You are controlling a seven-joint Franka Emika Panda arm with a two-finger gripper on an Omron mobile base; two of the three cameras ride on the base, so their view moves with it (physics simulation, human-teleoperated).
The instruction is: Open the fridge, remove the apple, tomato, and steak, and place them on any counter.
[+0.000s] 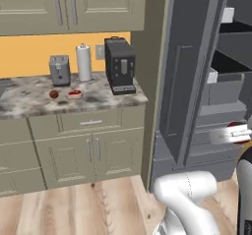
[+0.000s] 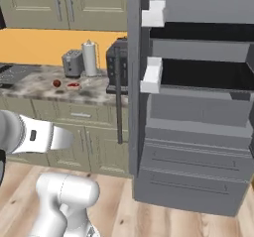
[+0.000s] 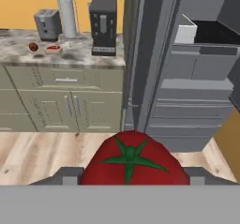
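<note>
Fridge: the fridge (image 2: 198, 132) stands at the right end of the desk; its door (image 1: 189, 81) is open, and the dark shelves and the drawers at the base are exposed.
Desk: the desk (image 1: 29, 103) runs to the left of the fridge. It carries a coffee machine (image 1: 120, 66) at its right end, a paper towel roll (image 1: 84, 62) and a toaster (image 1: 59, 70) along the back wall.
Tomato: the tomato (image 3: 130, 161) sits between the finger tips of the claw (image 3: 129, 174), low in front of the fridge and over the wooden floor, not yet above the desk.
Claw: it is partly open, its jaws closed on the sides of the tomato.
Steak: the steak (image 1: 75, 94) lies near the front edge of the desk, in front of the paper towel roll.
Dark red ball: a small ball (image 1: 53, 94) rests just to the left of the steak; I judge it is the apple.
Step in hand: carrying the tomato from the fridge to the desk; it seems to be the last item.
Next move: swing left, rise above the front edge, go down on a bare part apart from the steak, then release.
</note>
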